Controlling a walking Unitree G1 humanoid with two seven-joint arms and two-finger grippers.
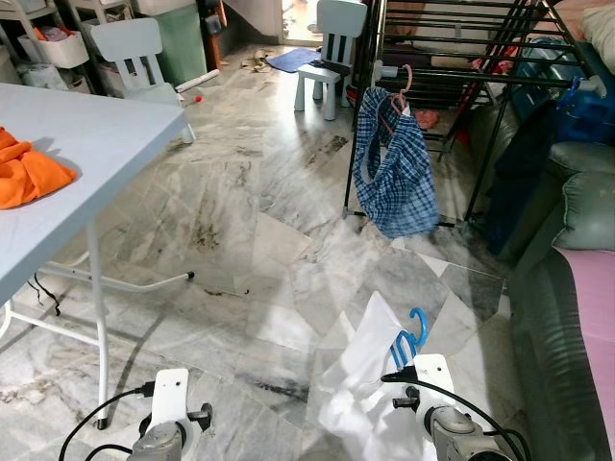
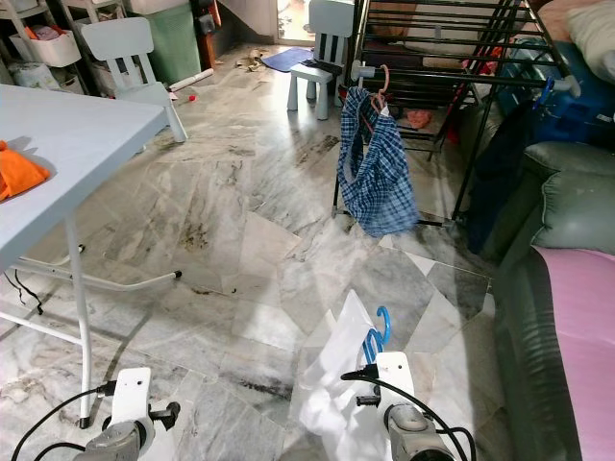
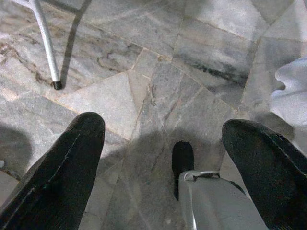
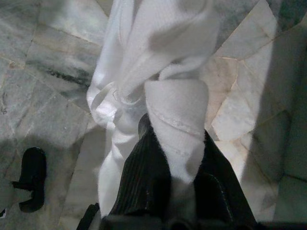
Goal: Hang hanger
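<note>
A blue hanger hook (image 1: pixel 414 336) sticks up from a white garment (image 1: pixel 363 375) held low at my right side. In the right wrist view my right gripper (image 4: pixel 175 158) is shut on the white garment (image 4: pixel 153 72), with folds draped over its fingers. A black drying rack (image 1: pixel 452 67) stands ahead across the floor. A blue checked garment (image 1: pixel 394 173) hangs from its front rail on a pink hanger (image 1: pixel 399 91). My left gripper (image 3: pixel 163 153) hangs open above the marble floor, holding nothing.
A light blue table (image 1: pixel 77 144) with an orange cloth (image 1: pixel 29 173) stands at my left, its leg (image 3: pixel 45 43) close to my left arm. A grey sofa (image 1: pixel 567 317) lines the right. Small chairs (image 1: pixel 327 48) stand farther back. Marble floor lies between me and the rack.
</note>
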